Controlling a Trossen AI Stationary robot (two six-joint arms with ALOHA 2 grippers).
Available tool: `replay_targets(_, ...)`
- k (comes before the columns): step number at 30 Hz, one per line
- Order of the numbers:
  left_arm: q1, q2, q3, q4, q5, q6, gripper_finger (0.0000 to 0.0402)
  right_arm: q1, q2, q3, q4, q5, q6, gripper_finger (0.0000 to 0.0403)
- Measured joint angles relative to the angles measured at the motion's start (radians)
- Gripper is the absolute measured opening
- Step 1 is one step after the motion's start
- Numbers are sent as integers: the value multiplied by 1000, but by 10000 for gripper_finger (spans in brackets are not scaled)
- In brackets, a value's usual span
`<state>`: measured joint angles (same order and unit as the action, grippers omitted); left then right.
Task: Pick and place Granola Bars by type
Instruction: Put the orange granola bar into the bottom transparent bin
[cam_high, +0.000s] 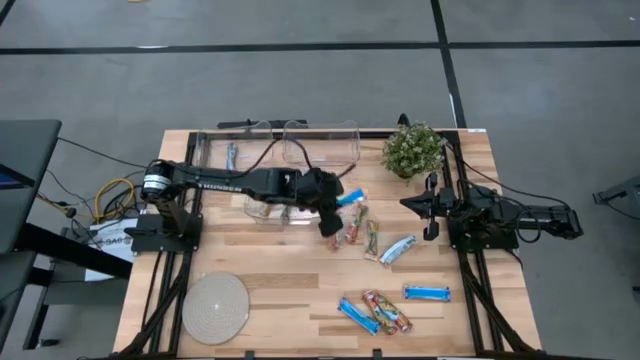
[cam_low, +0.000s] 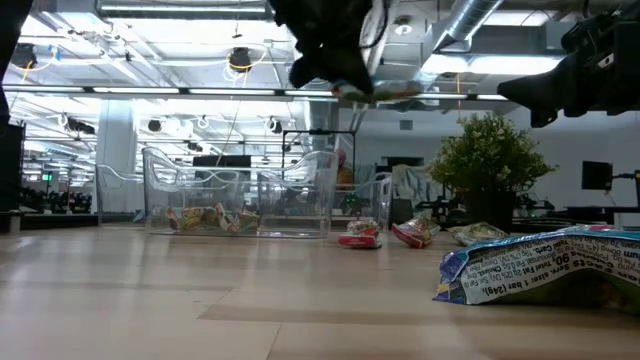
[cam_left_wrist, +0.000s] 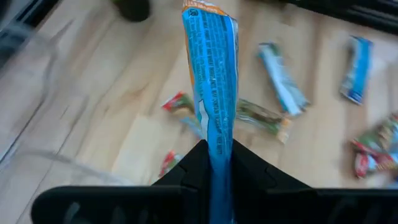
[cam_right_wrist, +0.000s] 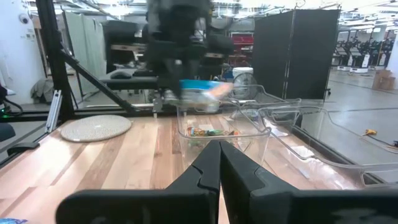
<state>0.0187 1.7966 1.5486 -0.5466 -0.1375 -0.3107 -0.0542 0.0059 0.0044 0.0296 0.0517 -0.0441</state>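
My left gripper (cam_high: 335, 203) hangs over the table's middle, just right of a clear bin (cam_high: 262, 210), shut on a bright blue granola bar (cam_high: 351, 196). More bars lie flat on the wood to its right and toward the near edge: multicoloured ones (cam_high: 356, 226) (cam_high: 388, 312), a silvery-blue one (cam_high: 397, 249), and blue ones (cam_high: 427, 292) (cam_high: 356, 315). Multicoloured bars (cam_low: 205, 218) lie inside a clear bin. My right gripper (cam_high: 432, 207) waits shut at the right side, beside the plant. My left gripper pinches one end of the blue bar (cam_left_wrist: 216, 134) between its two fingers. The fingers slant down from the table's left side. The bar sticks out ahead of the fingertips along their line, its orange-edged free end (cam_left_wrist: 205, 9) foremost, lifted clear of the table.
Two more clear bins (cam_high: 228, 150) (cam_high: 322, 145) stand along the far edge; the left one holds a bar. A potted plant (cam_high: 412, 150) stands at the far right. A round pale disc (cam_high: 215, 306) lies at the near left. Bare wood spreads between disc and bars.
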Motion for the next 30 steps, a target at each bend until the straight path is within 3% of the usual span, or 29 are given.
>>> replay_targets(14, 184, -63, 2, -236, -10, -369, 39, 0, 0, 0, 0, 0, 0, 0)
replay_targets(24, 218, -80, 2, -395, -1, -638, 39, 0, 0, 0, -2, 0, 0, 0)
replay_targets(30, 217, -80, 2, -419, 25, -705, 39, 0, 0, 0, 0, 0, 0, 0)
